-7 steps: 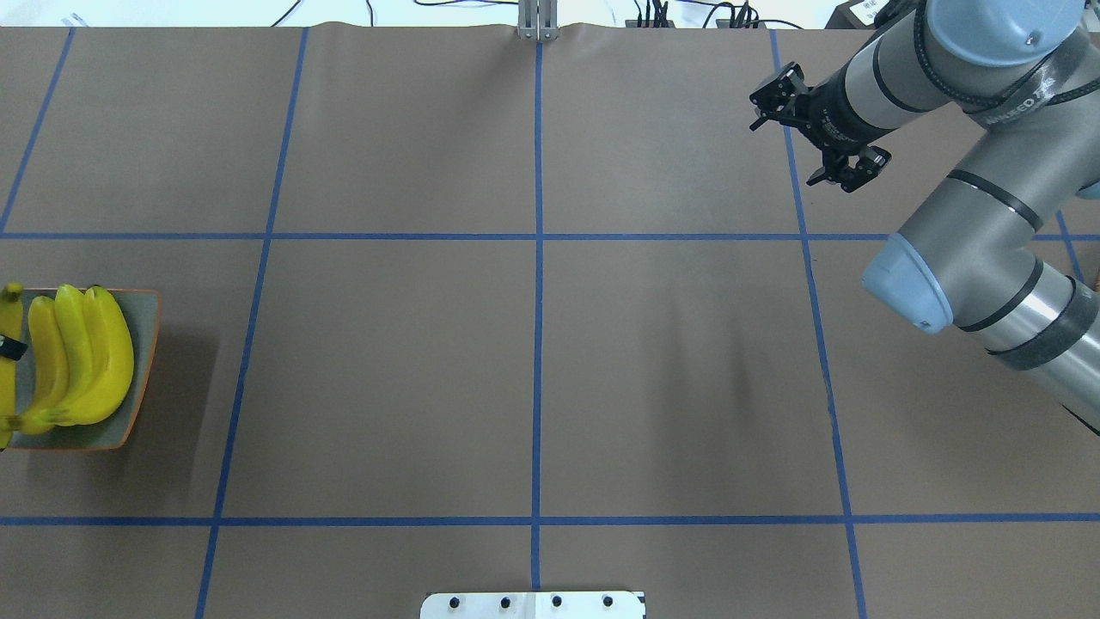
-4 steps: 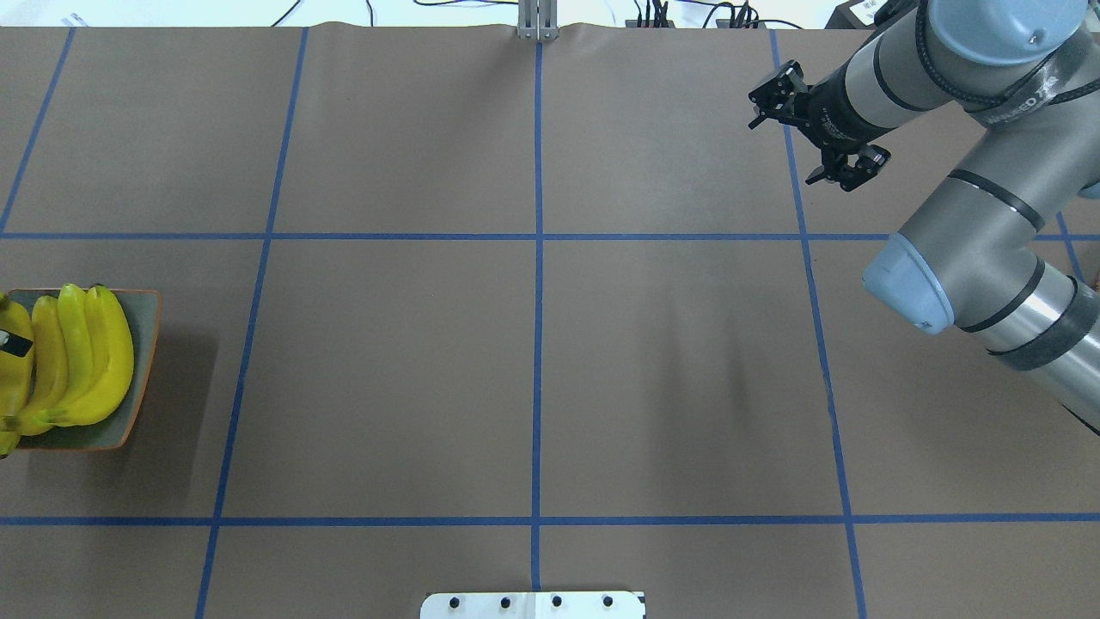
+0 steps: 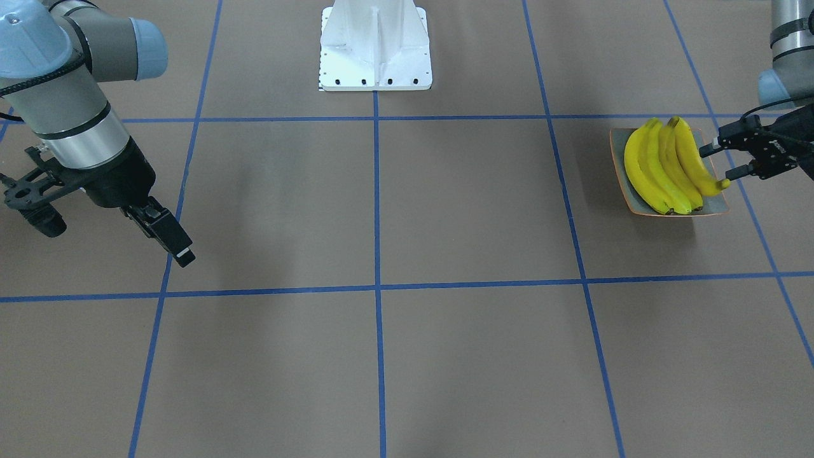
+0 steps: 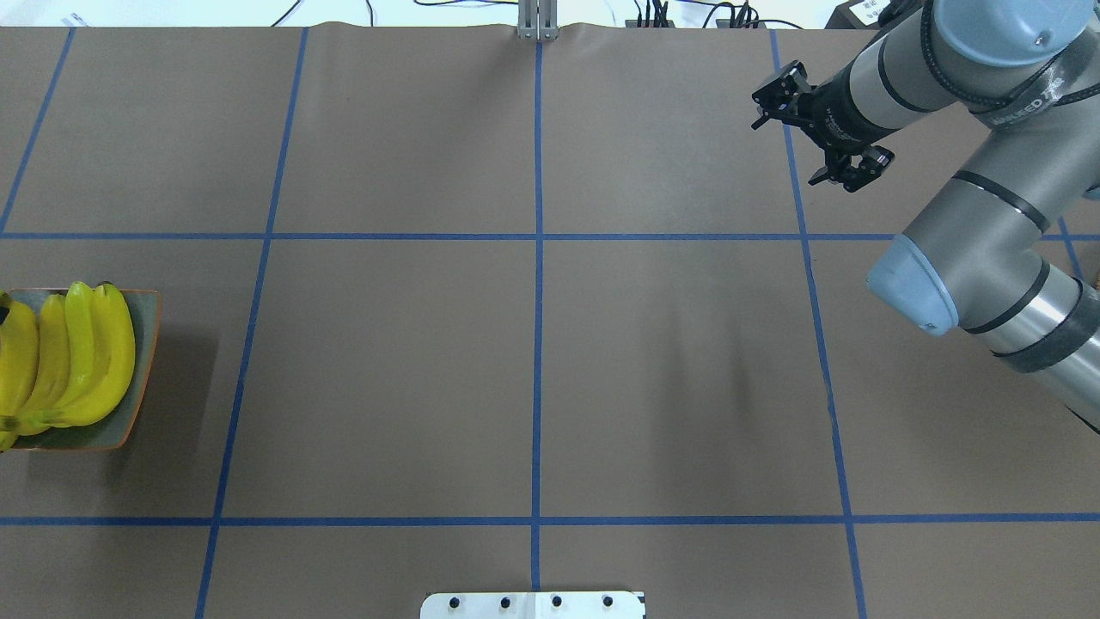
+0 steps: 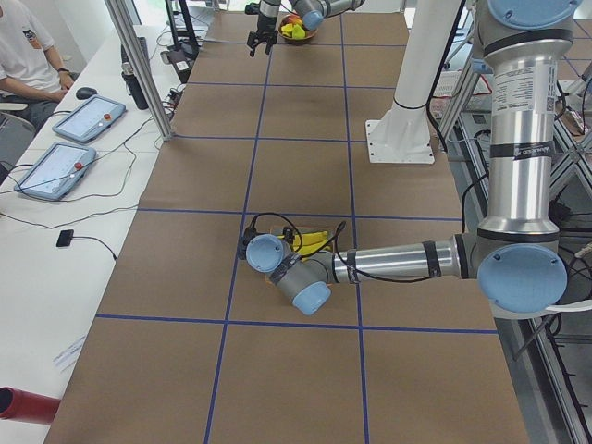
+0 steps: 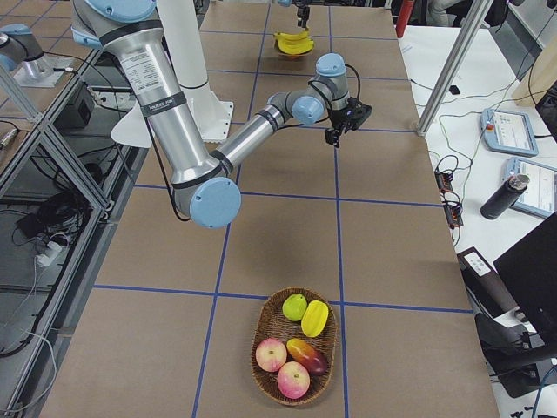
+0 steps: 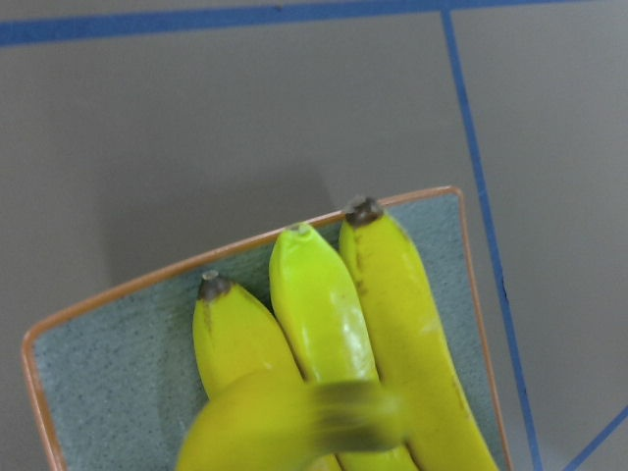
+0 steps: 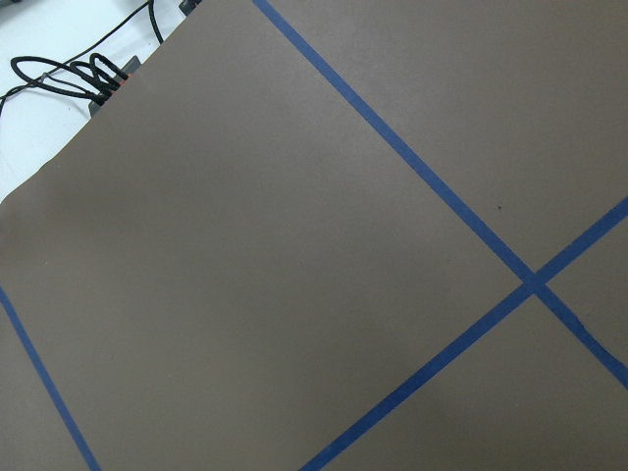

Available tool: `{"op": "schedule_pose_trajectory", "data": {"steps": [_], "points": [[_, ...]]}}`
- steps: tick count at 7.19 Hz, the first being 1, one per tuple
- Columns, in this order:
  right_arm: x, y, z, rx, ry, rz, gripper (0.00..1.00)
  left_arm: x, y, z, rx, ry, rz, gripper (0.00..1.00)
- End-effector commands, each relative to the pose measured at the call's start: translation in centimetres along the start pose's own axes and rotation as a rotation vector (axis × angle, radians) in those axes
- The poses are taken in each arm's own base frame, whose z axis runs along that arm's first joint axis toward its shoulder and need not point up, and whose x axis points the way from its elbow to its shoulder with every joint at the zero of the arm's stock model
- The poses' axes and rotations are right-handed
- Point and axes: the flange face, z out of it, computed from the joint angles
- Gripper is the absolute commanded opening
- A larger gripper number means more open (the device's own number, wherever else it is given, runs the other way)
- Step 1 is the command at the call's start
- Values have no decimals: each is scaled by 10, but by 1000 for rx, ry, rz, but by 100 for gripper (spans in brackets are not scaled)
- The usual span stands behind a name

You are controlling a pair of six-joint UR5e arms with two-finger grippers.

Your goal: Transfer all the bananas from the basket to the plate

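Four bananas (image 4: 86, 361) lie side by side on the plate (image 3: 715, 203), their dark tips toward the far side of the table and their stems gathered at the near side. They curve the same way and touch one another. The left wrist camera shows three of the tips against the grey-green glaze, and a fourth banana blurred across the bottom of its picture. The plate is square with a thin orange rim and sits flat at the left end of the table (image 4: 387, 387), just left of a blue tape line (image 4: 258, 284).

The left gripper (image 3: 717, 165) reaches in steeply downward from the plate's left side. Its fingers (image 3: 706, 151) are parted, with the tips right beside the leftmost banana. Whether they touch it cannot be told.

The right gripper (image 4: 786, 148) hangs above the bare brown cover toward the far right of the table, well apart from the plate, with its jaws spread wide and nothing between them.

The basket (image 6: 261, 383) stands at the right end of the table. It is an oval wicker one, holding a green round fruit, a yellow fruit and several reddish ones.

The white mount (image 3: 375, 44) sits at the middle of the near edge. Beyond the far edge, a side bench carries two tablets (image 5: 88, 116), and a person (image 5: 28, 46) sits there.
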Motion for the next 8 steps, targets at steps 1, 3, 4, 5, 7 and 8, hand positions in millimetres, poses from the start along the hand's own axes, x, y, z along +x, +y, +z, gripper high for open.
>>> {"op": "schedule_pose_trajectory", "data": {"steps": [1, 3, 4, 5, 7, 8], "points": [[9, -9, 2, 10, 13, 4, 100, -8, -5, -19, 64, -60, -5, 99], [52, -59, 0, 55, 63, -80, 100, -23, -9, -93, 221, -113, -40, 99], [76, -86, -2, 75, 96, -159, 100, -27, -13, -103, 258, -158, -48, 99], [99, -111, -6, 84, 127, -252, 100, -32, -21, -104, 295, -248, -51, 99], [150, -158, -1, 61, 212, -507, 100, -32, -48, -103, 306, -339, -83, 99], [181, -188, -3, 48, 260, -645, 100, -30, -56, -81, 271, -364, -82, 99]]}}
